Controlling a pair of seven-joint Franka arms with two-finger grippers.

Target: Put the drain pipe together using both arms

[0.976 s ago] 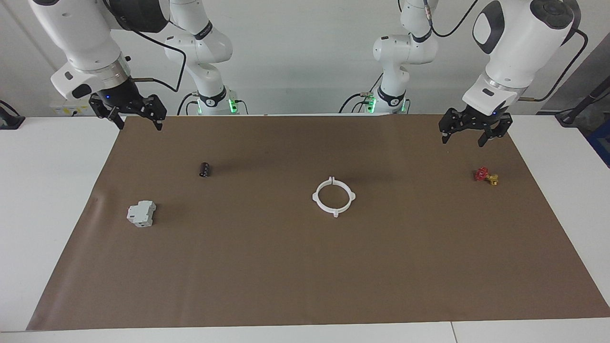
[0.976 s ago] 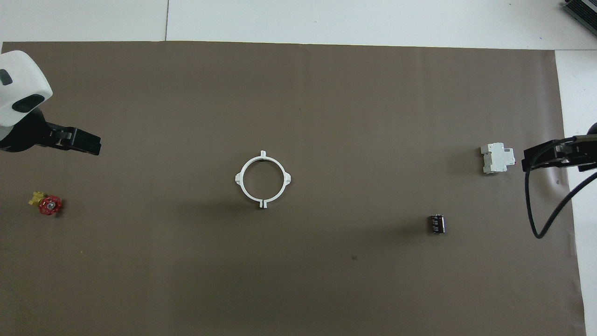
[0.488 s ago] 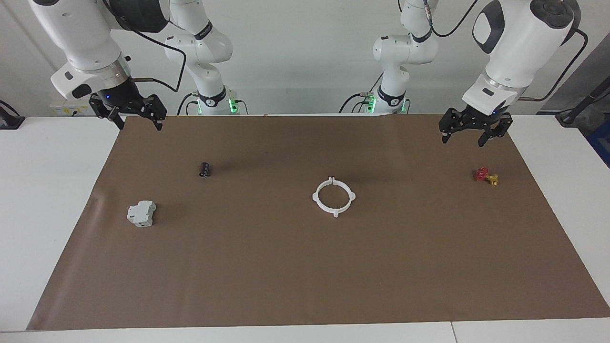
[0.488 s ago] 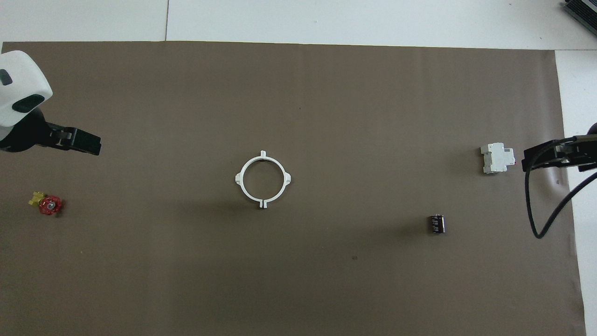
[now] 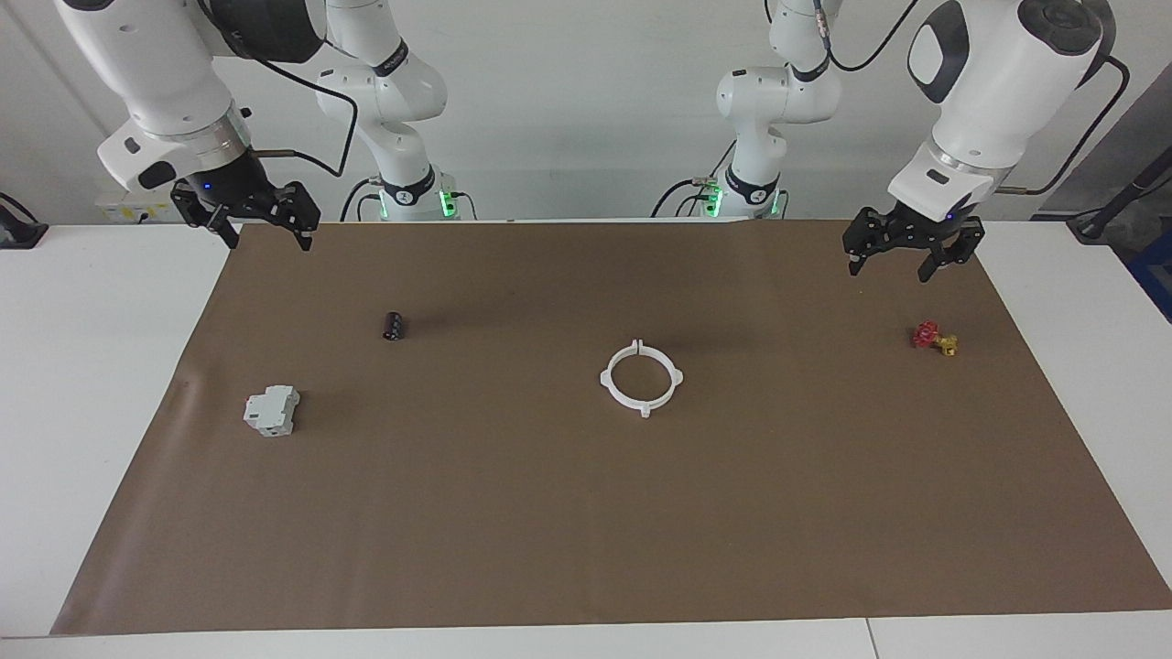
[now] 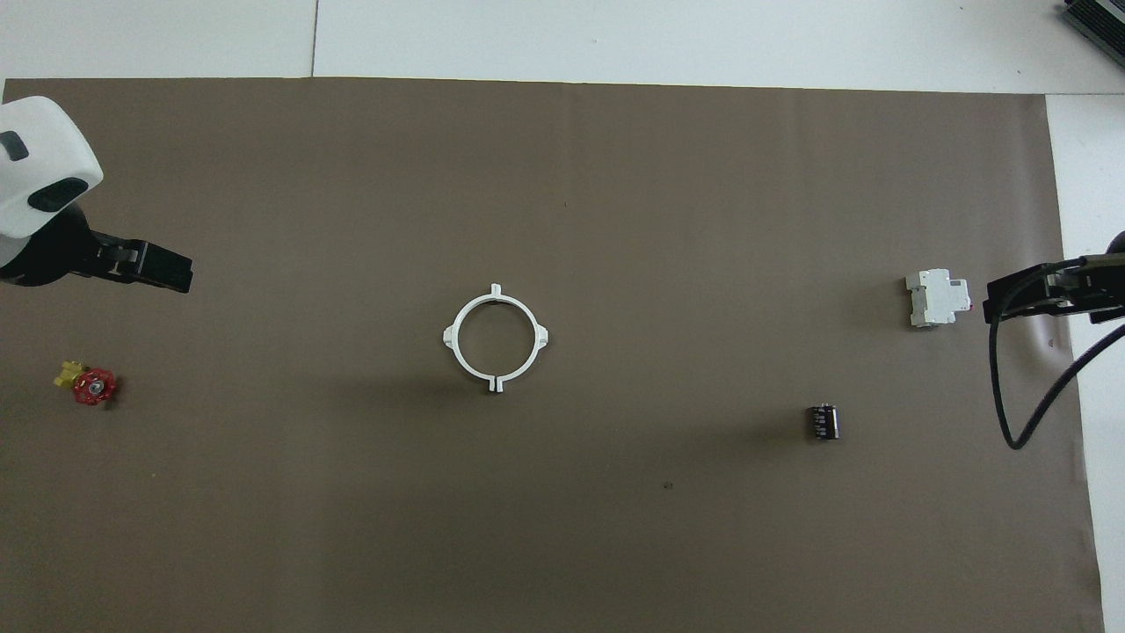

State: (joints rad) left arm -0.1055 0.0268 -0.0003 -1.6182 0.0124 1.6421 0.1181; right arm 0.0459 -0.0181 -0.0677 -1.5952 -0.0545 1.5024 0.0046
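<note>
In the facing view, almost nothing has changed in the last second. Both arms hang where they were, so both seem to be waiting. The drain pipe (image 5: 642, 378) lies flat near the middle of the brown surface (image 5: 586, 531). Its two white halves already meet and make one ring, so the job looks done, or nearly done. The left gripper (image 5: 902, 255) is up in the air over the mat near its short side, at the left arm's end, with its fingers spread and holding nothing. The right gripper (image 5: 266, 229) hangs over the opposite short side at the right arm's end, fingers spread and empty too. The ring is well apart from both, about midway between them. A small red-and-yellow valve (image 5: 934, 338) sits near the left gripper. A black cylinder (image 5: 393, 325) and a grey-white block (image 5: 272, 410) sit toward the right arm's end.

In the overhead view, the ring (image 6: 495, 337) has not moved either. The grippers and part of the left arm's white wrist show at the two sides, far from the ring.
</note>
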